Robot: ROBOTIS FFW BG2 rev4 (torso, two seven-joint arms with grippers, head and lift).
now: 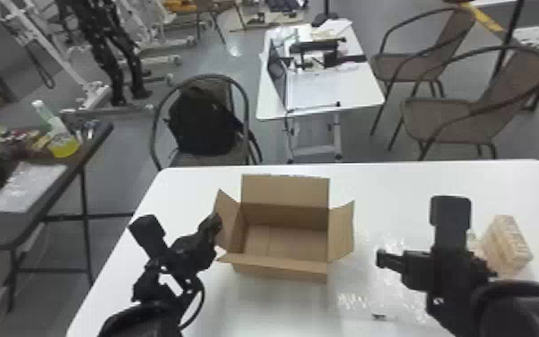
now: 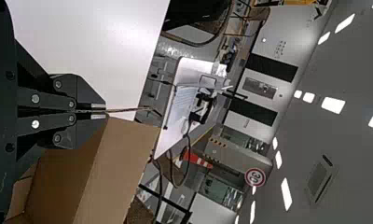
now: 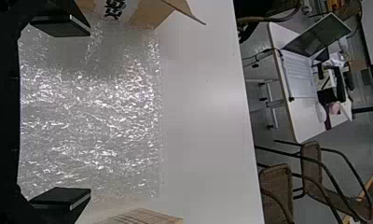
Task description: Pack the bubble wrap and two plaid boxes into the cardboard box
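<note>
At the left, you have the left gripper (image 2: pixel 103 111) pressed together on the box's left flap (image 1: pixel 228 224), pinching it near its edge. Next along, the cardboard box (image 1: pixel 281 272) sits open on the white table (image 1: pixel 416 183), flaps spread and nothing packed inside. To its right, the bubble wrap (image 1: pixel 393 291) lies flat, its near-box edge close beside the right flap (image 1: pixel 341 231). The right gripper (image 3: pixel 87 112) is over the wrap, fingers spread wide. Rightmost, plaid packaging (image 1: pixel 508 244) rests just beyond the right gripper; partly screened by that arm, it could be one box or both. Step in hand, as judged: brace the box, pick up the wrap. Method: hold the left pinch firm without pulling the flap outward, or the box may skid or tip. Lower the right fingers onto the sheet, gather a fold before closing, and confirm the bite; thin film will probably slip or trail. Lift clear of the right flap, then lay the wrap across the floor, leaving room for the plaid boxes.
</note>
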